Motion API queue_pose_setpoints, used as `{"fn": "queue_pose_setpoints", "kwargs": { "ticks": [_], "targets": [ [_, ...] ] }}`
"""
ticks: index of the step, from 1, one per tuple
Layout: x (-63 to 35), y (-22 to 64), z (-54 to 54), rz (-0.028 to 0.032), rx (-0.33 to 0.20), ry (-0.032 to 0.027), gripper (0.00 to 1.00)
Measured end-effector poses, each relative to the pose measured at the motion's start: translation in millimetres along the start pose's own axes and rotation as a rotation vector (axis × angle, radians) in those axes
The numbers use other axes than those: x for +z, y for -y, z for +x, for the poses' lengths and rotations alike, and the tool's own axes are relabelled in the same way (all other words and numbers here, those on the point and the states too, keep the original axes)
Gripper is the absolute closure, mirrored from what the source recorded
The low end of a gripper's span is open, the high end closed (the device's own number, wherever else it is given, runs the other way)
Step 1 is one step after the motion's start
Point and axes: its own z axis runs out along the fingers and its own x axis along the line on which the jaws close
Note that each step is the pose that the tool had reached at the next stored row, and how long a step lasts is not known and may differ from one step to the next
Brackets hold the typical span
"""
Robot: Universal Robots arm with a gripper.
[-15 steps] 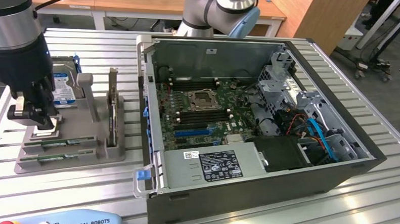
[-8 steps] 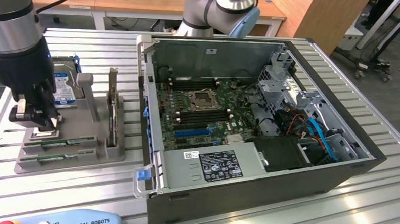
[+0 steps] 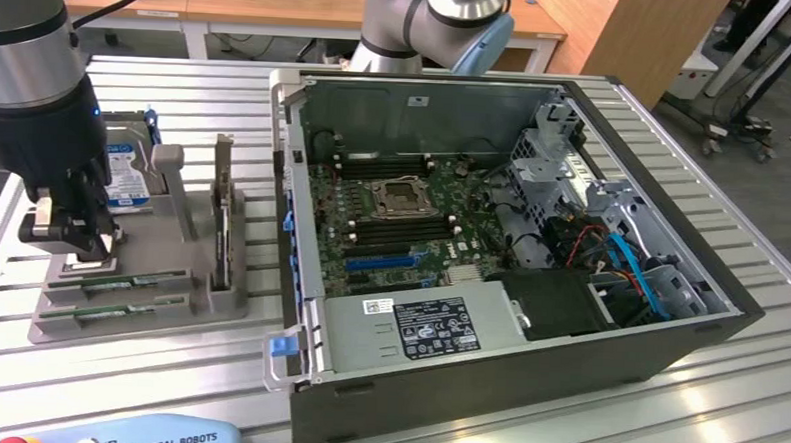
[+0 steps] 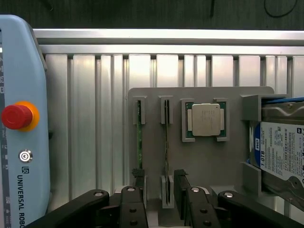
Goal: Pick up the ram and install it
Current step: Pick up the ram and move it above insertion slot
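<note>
Gripper hovers low over the grey holder — fingers spread apart, empty — with one ram in its slot, lined up between them.

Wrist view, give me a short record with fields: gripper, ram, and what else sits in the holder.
holder: gray, holds all the parts
gripper: open, empty, over the holder's end
ram: first ram and second ram, both on edge in their slots
processor: in its pocket beside the rams
hard drive: beyond the processor
task: no ram picked up yet
</note>
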Motion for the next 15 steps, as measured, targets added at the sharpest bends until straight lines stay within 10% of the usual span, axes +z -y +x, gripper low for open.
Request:
{"fn": "queue_pose_setpoints", "kwargs": {
  "ticks": [15],
  "targets": [
    [0.0, 0.2, 9.7, 0.0001, -0.001, 0.0000, 0.62]
  ]
}}
